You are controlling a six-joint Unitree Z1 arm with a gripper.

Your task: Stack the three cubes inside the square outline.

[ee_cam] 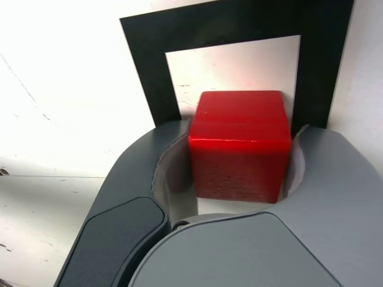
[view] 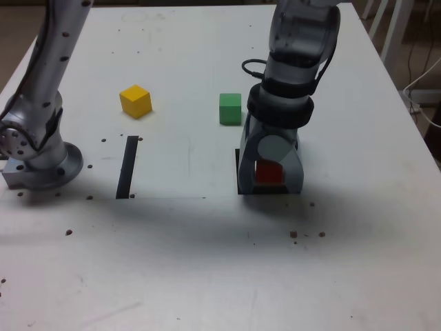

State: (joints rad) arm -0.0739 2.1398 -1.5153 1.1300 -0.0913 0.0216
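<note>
glossy red cube point(ee_cam: 239, 143), smooth grey gripper point(ee_cam: 233, 197)

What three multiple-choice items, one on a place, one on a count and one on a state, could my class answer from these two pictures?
1. Where is the red cube?
A. beside the black strip
B. between the gripper's jaws at the square outline
C. on the green cube

2. How many cubes lie away from the gripper?
A. none
B. two
C. three

3. Are any cubes stacked?
A. yes, two
B. yes, three
C. no

Answers: B, the gripper flanks it over the square outline; B, the yellow cube and green cube; C, each sits alone.
</note>
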